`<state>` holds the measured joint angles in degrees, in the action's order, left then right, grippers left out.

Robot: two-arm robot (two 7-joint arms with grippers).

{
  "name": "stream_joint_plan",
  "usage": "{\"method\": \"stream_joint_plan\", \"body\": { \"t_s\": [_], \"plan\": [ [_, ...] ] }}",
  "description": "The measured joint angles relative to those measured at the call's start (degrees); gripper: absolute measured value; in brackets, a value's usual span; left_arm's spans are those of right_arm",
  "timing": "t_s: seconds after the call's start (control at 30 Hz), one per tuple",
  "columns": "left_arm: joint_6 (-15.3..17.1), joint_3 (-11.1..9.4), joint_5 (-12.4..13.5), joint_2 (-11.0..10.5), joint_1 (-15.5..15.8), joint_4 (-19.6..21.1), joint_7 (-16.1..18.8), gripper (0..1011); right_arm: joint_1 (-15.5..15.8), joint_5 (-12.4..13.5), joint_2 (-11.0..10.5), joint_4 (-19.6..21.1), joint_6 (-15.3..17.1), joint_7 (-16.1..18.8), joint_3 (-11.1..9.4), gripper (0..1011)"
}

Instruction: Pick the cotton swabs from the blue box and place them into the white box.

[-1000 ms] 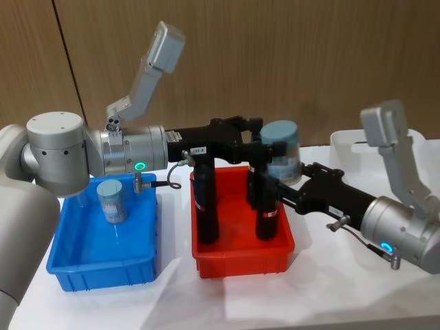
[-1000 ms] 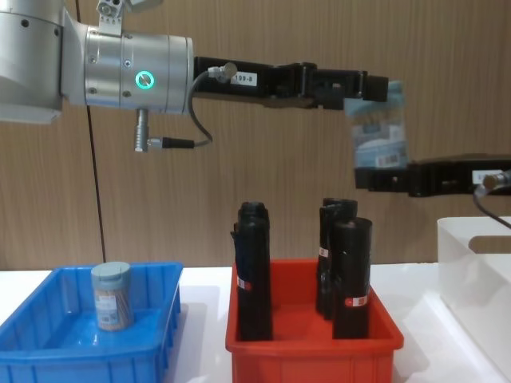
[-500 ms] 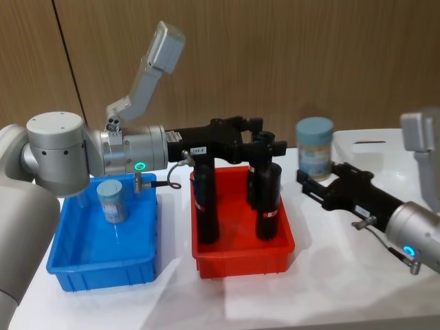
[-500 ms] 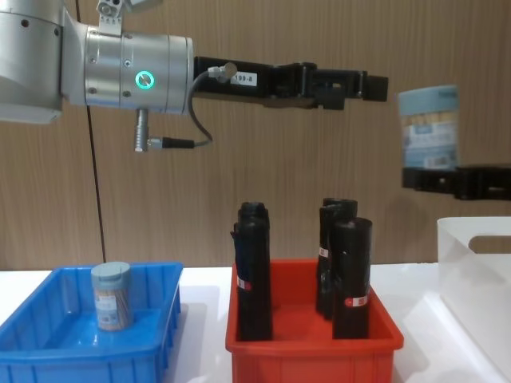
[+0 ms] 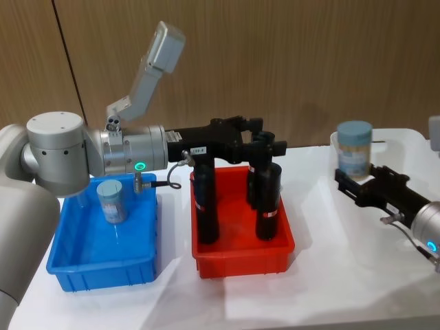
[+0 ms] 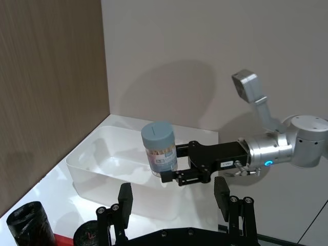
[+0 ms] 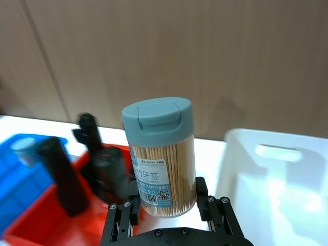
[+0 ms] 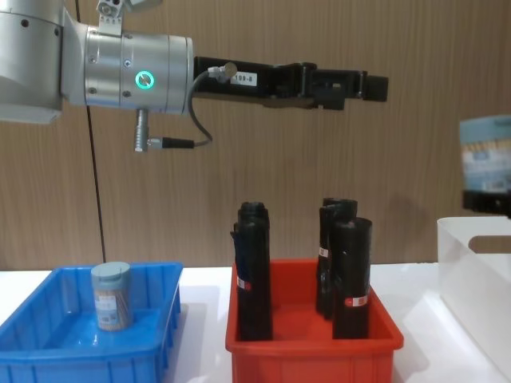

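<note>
Head view has the right hand (image 5: 352, 180) out at the right side of the worktop (image 5: 330, 289), its fingers clamped on the lower part of a cotton swab jar (image 5: 354, 148), which it holds upright and clear of the worktop. The jar sits at the left end of the white box (image 5: 402, 135); whether it is over the rim or just beside it cannot be told. In the right wrist view the jar (image 7: 161, 159) has a grey-blue lid and thin sticks packed behind a pale label, with the white box (image 7: 277, 174) just beside it. In the chest view the jar (image 8: 487, 155) hangs higher than the white box (image 8: 471, 271). A second cotton swab jar (image 5: 111, 201) stands upright in the blue box (image 5: 103, 265) at the left, towards its far wall. Between the two boxes is a red bin (image 5: 240, 262) holding tall black rolls (image 5: 205, 199). The left hand (image 5: 271, 146) reaches to the right, high above those rolls; the left wrist view shows its fingers (image 6: 125, 197) spread apart with nothing between them, and farther off the right hand (image 6: 174, 177) with its jar (image 6: 160, 152) in front of the white box (image 6: 102, 169).
</note>
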<state>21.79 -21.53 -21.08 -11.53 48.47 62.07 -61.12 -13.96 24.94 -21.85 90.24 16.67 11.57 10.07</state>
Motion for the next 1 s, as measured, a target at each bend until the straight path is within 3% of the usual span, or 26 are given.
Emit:
{"method": "stream_joint_plan", "body": {
  "t_s": [0.3, 0.6, 0.73, 1.0],
  "plan": [
    [0.00, 0.00, 0.00, 0.00, 0.00, 0.00, 0.00, 1004, -3.13, -3.18, -0.15, -6.20, 2.93, -3.00, -0.65, 622],
    [0.00, 0.00, 0.00, 0.00, 0.00, 0.00, 0.00, 1004, -7.96, -6.58, 0.23, -15.18, 5.47, -5.11, -1.15, 626],
    [0.00, 0.00, 0.00, 0.00, 0.00, 0.00, 0.01, 1004, -9.95, -7.84, 0.45, -19.34, 5.96, -5.62, -1.35, 743],
    [0.00, 0.00, 0.00, 0.00, 0.00, 0.00, 0.00, 1004, -12.09, -9.27, 0.69, -23.52, 5.95, -6.05, -1.59, 952]
  ]
}}
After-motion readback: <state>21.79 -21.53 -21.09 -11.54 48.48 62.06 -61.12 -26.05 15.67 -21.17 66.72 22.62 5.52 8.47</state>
